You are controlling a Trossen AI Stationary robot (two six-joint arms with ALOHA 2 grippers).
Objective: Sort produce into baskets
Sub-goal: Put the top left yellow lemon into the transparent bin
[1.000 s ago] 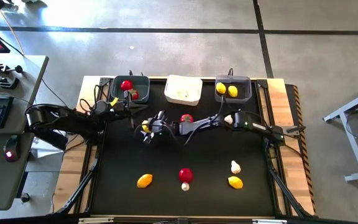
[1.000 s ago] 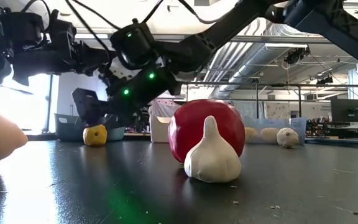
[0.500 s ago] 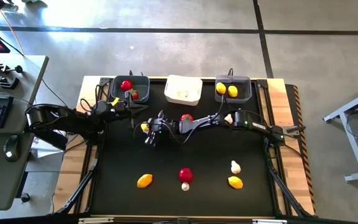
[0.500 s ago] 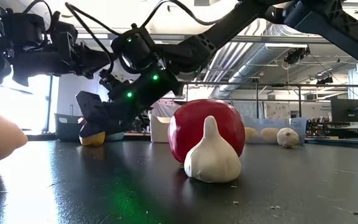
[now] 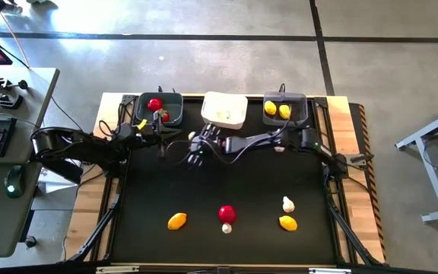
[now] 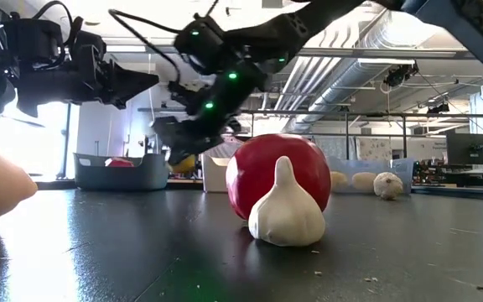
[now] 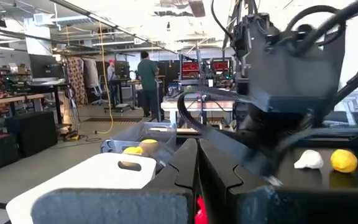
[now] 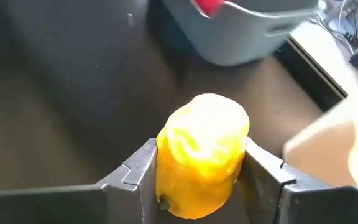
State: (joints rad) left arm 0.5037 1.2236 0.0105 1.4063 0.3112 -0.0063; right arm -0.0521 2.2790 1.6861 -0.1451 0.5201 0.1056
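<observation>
Now, left to right.
Left gripper [image 5: 160,132]: clenched on nothing, beside the left grey bin [image 5: 159,108], which holds tomatoes.
Right gripper [image 5: 195,146]: clamped on a lemon [image 8: 201,152], raised off the table [image 5: 249,190], near the white bin [image 5: 224,109].
Right grey bin [image 5: 284,109]: holds two lemons.
Table front: lemons, a tomato [image 5: 226,213] and garlic lie loose.

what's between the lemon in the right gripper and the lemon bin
Nothing on the table blocks it. The right gripper holds the lemon lifted near the white bin; the lemon bin lies past it, so the path crosses that bin and the right arm's own reach.
</observation>
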